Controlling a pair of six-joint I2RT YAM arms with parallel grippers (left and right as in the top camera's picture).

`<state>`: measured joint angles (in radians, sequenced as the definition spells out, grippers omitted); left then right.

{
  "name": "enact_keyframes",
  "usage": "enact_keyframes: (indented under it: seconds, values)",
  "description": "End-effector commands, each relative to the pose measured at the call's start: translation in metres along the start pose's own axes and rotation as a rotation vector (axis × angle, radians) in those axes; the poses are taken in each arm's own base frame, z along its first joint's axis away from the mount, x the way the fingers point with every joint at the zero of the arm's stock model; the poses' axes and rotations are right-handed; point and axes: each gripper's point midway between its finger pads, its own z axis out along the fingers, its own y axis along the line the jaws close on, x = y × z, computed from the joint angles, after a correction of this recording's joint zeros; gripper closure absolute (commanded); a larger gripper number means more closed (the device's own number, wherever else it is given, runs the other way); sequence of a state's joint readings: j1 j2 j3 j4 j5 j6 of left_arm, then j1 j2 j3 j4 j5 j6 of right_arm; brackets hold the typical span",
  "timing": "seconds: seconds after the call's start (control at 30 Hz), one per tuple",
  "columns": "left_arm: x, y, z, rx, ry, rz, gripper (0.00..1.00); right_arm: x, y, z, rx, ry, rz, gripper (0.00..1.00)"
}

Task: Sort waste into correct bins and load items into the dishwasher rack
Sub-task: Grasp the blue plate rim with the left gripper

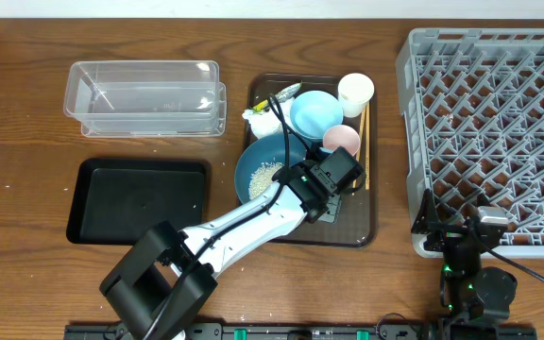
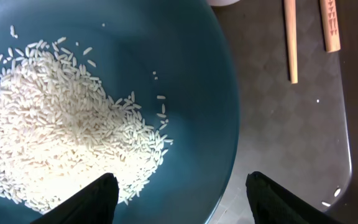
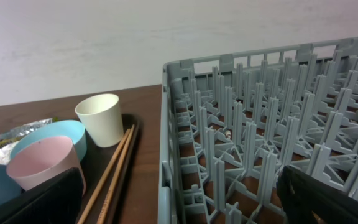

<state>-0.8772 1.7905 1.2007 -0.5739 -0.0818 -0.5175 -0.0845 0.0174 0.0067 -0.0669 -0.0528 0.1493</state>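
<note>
The wide dark-blue bowl point(image 1: 264, 170) holds the rice heap point(image 2: 61, 124). My left gripper point(image 2: 179, 199) is open and straddles the bowl's right rim point(image 2: 225, 124); in the overhead view it point(image 1: 308, 184) is at the bowl's near right side. The light-blue bowl point(image 1: 314, 111), white cup point(image 1: 356, 93), pink cup point(image 1: 342, 140), chopsticks point(image 1: 365, 142), napkin point(image 1: 261, 121) and wrapper point(image 1: 286, 93) lie on the brown tray point(image 1: 348, 227). My right gripper point(image 3: 185, 202) is open and empty at the near left corner of the grey rack point(image 1: 499, 132).
The clear tub point(image 1: 144, 97) stands at the back left, and the black tray point(image 1: 138, 200) lies in front of it. The rack point(image 3: 260, 124) fills the right side of the table. The chopsticks point(image 2: 291, 43) lie just right of the bowl.
</note>
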Motion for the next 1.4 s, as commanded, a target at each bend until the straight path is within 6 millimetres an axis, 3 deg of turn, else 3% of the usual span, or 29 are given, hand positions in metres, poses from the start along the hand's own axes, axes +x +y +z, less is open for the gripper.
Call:
enact_keyframes:
  seconds: [0.0, 0.3, 0.53, 0.77, 1.13, 1.37]
  values:
    - [0.002, 0.005, 0.009, -0.031, 0.004, -0.007, 0.31, 0.002, 0.007, 0.0, -0.032, 0.005, 0.005, 0.01]
    - [0.016, 0.007, 0.028, -0.05, 0.066, -0.009, 0.32, 0.002, 0.007, 0.0, -0.032, 0.005, 0.005, 0.01]
    - [0.02, 0.004, 0.031, -0.036, 0.087, -0.008, 0.38, 0.002, 0.007, 0.0, -0.032, 0.005, 0.005, 0.01]
    - [0.02, 0.005, 0.031, -0.036, 0.087, -0.008, 0.53, 0.002, 0.007, 0.0, -0.032, 0.005, 0.005, 0.01]
    - [0.026, 0.009, 0.024, -0.062, 0.13, -0.002, 0.73, 0.002, 0.007, 0.0, -0.032, 0.005, 0.005, 0.01]
    - [0.023, 0.01, 0.008, -0.052, 0.116, -0.004, 0.77, 0.002, 0.007, 0.0, -0.032, 0.005, 0.005, 0.01]
